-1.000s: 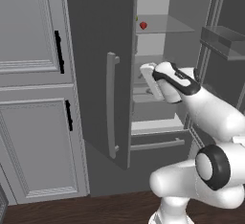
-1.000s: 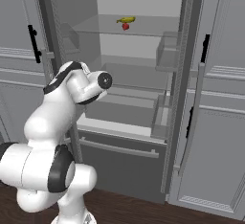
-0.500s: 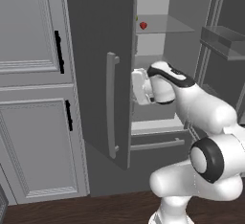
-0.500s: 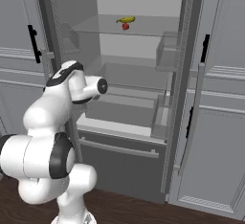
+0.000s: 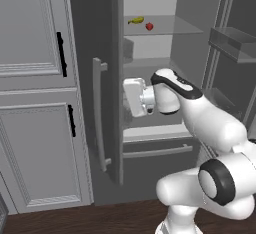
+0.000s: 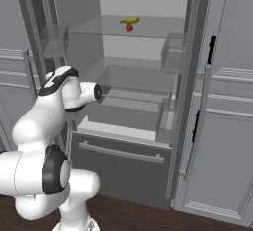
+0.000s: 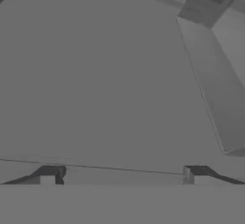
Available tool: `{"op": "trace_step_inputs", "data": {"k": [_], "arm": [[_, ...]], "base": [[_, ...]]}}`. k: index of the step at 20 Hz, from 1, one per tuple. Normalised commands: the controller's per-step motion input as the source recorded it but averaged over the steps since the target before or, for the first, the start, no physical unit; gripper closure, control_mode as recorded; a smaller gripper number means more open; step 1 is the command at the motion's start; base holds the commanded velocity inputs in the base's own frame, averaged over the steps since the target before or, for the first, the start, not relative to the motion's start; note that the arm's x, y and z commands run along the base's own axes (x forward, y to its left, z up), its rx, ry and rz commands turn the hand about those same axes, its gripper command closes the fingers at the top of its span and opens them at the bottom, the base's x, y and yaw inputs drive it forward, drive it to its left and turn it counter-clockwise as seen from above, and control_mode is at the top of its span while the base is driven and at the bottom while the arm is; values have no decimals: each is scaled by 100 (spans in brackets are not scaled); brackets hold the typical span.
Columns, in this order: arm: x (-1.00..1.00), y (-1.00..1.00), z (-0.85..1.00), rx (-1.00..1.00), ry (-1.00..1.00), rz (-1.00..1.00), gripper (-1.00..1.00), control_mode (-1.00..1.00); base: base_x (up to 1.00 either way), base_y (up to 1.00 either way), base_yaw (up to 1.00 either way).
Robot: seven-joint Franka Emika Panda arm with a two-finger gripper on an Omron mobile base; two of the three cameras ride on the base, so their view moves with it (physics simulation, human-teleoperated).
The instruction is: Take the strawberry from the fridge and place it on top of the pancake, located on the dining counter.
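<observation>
Left base view: fridge doors open, my gripper spread wide and empty at mid-shelf height; strawberry on the top glass shelf at 12 o'clock, beside the banana. Reach step; next I must move the hand left.

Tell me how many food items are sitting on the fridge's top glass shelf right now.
2: the strawberry and a small yellow item just behind it, close together on that shelf. Others may be hidden behind the door.
</observation>
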Motion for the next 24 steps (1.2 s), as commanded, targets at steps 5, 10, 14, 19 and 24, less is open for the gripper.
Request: {"op": "trace_step_inputs", "data": {"k": [5,10,14,19,24], "arm": [[0,100,0,0,0,16,-100,-100],[0,100,0,0,0,15,-100,-100],[0,67,0,0,0,9,-100,-100],[0,38,4,0,-5,2,-100,-100],[0,-54,37,6,-16,0,-100,-100]], "base": [[0,0,0],[0,0,0],[0,0,0],[0,0,0],[0,0,0]]}}
